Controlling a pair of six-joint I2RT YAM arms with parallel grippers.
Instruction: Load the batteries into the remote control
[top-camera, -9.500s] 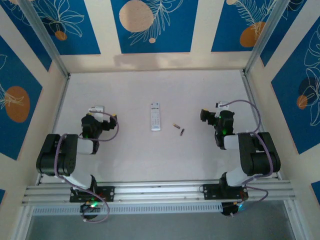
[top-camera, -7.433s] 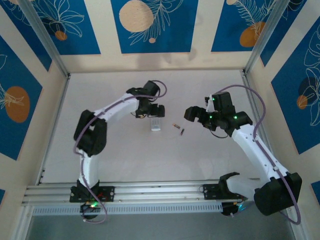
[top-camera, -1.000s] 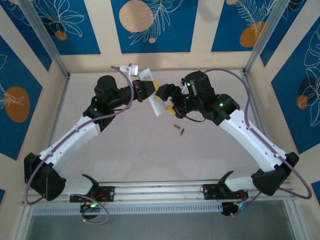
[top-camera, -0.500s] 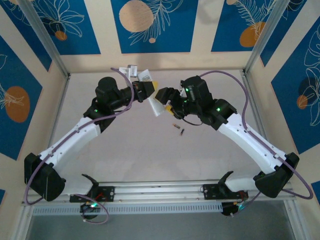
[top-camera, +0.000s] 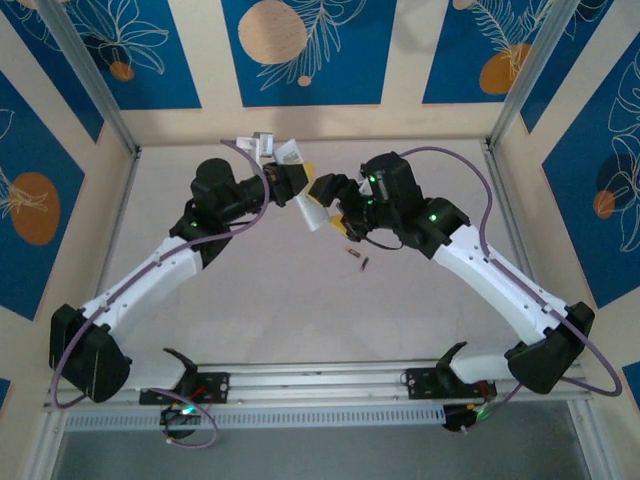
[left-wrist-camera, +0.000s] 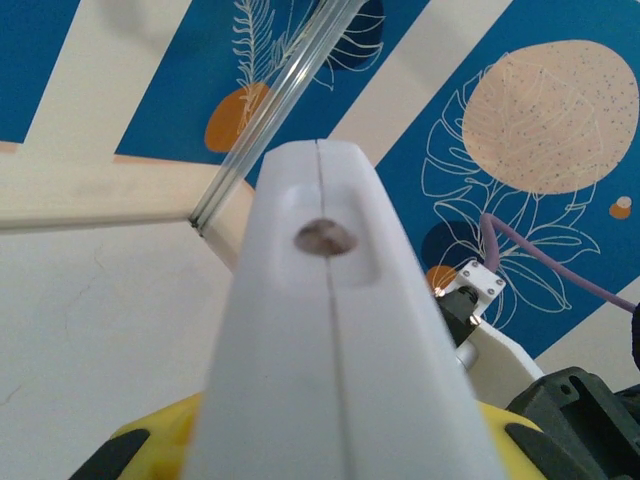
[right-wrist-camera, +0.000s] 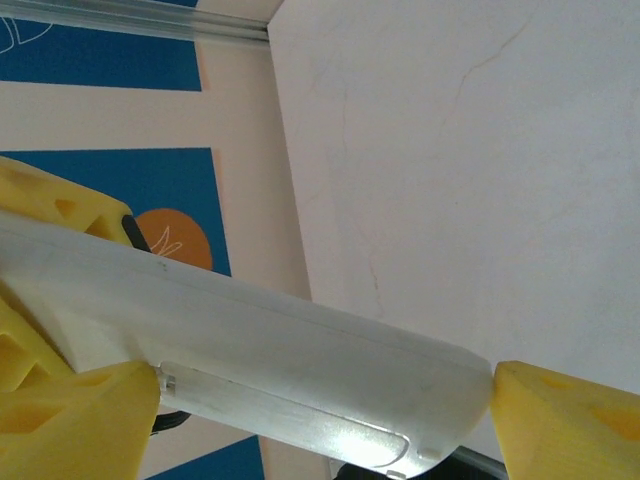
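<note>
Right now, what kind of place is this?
Probably a robot test cell, not a home: a white table enclosed by blue printed panels and aluminium posts, with two arms bolted to a rail.

The slim white rectangular remote control (top-camera: 315, 213), first flat on the table (top-camera: 300, 310), now hangs above it between the left end effector (top-camera: 296, 186) and right end effector (top-camera: 333, 196).

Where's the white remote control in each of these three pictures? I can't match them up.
Top external: the remote control is at the upper centre of the picture.
Left wrist: it runs up the middle, seen end-on.
Right wrist: it slants across the lower left.
Shared landmark: the blue patterned wall.
</note>
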